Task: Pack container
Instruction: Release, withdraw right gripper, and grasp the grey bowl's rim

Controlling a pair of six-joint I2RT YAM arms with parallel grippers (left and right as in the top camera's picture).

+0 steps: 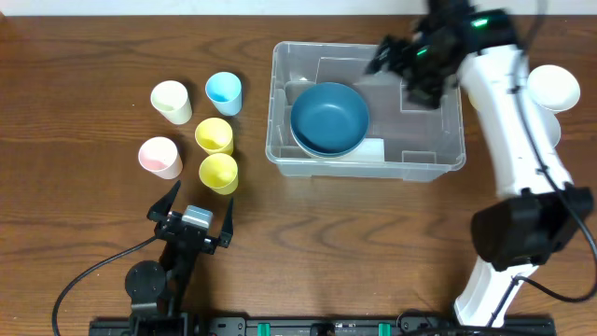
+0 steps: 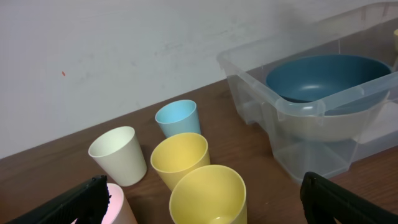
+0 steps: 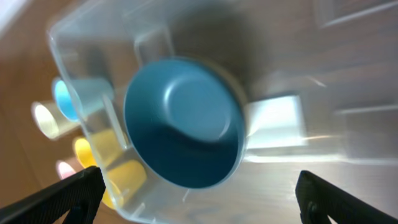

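Your left claw stands wide open, one dark finger at each lower corner. Just ahead of the gap sits a yellow plastic cup, with a second yellow cup behind it. Beyond are a cream cup and a light blue cup. A pink cup is beside the left finger. Ahead to the right, on the brown wooden surface, a large clear plastic bin holds a dark blue bowl.

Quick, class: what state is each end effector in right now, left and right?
Left end effector: open, holding nothing.
Right end effector: open, holding nothing.
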